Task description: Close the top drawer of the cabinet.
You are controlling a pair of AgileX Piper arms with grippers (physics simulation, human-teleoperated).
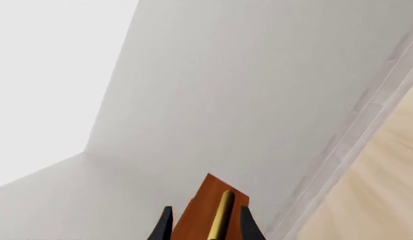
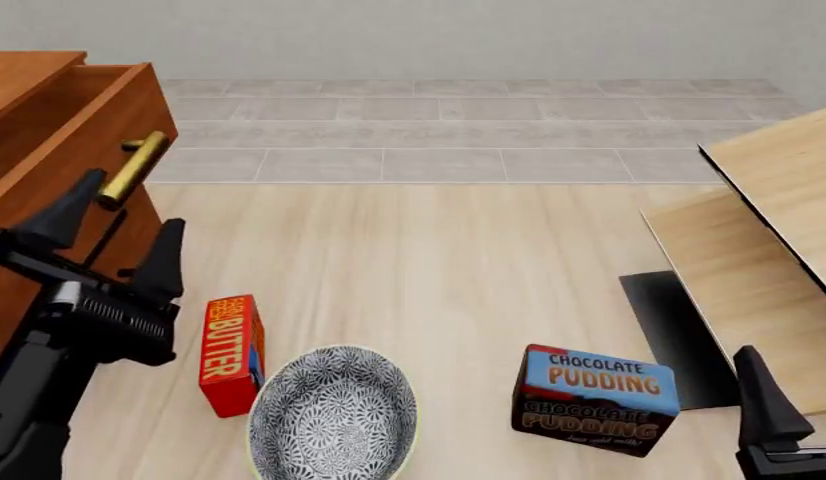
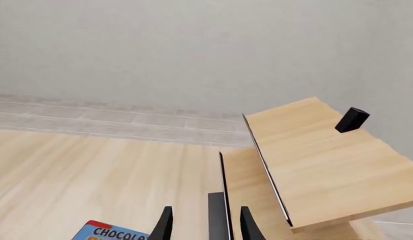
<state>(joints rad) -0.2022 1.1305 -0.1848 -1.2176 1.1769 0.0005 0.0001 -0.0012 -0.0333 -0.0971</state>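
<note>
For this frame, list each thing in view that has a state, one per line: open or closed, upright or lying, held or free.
top drawer: pulled out, still open.
brass handle: free, not gripped.
left claw: open, in front of the drawer.
right claw: open, holding nothing.
butter box: standing on the table, free.
chocolate pudding box: upright, free.
bowl: right way up, nothing in it.

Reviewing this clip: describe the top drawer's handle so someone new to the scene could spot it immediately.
Look to the front view's far left, where the reddish-brown cabinet stands. Its top drawer juts out open, and the handle is on its front, just above the open left gripper. It is the only shiny brass cylinder in the scene.
</note>
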